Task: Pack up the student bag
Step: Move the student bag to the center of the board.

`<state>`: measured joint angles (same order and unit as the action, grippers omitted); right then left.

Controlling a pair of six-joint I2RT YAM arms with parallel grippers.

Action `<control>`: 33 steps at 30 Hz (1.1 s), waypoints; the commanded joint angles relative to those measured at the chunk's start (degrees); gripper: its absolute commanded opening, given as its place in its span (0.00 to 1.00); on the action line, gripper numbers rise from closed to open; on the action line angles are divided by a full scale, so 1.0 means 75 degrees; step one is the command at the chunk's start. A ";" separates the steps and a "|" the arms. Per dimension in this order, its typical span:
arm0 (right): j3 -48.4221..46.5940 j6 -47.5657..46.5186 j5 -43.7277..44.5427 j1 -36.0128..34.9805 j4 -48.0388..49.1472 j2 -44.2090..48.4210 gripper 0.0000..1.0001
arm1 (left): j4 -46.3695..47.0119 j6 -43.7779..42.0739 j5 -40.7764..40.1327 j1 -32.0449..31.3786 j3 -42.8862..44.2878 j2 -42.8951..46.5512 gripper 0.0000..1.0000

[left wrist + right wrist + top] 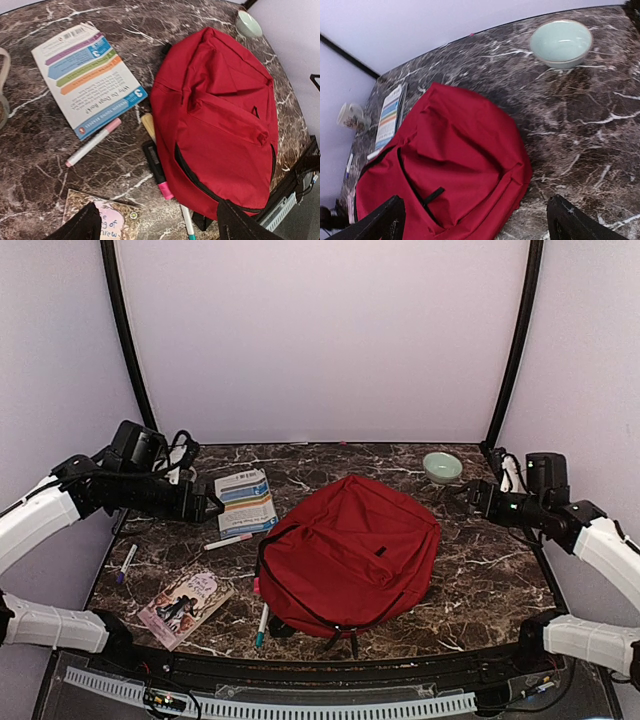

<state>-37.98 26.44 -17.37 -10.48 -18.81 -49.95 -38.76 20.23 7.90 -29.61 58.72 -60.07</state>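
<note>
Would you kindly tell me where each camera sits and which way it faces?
Top external: above and behind, looking down on the marble table; left arm, right arm show.
Left wrist: over the left side, looking down at book, student bag; own jaws at bottom.
Right wrist: right side, looking left across bowl and bag; own jaws at bottom.
Shared by all: bag, book, bowl.

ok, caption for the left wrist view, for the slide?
Open left claw over marble table; booklet and pink-capped marker lie beside the red backpack.
</note>
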 commanded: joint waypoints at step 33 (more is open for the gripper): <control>-0.0398 -0.4541 0.0196 -0.3720 -0.0445 -0.0913 0.99 | 0.1904 0.3078 -0.0329 -0.2252 0.0998 -0.4386 0.00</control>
<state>-39.44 -1.32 -13.74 -36.91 -21.80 -57.04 -23.83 43.90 7.99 -46.59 59.70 -92.84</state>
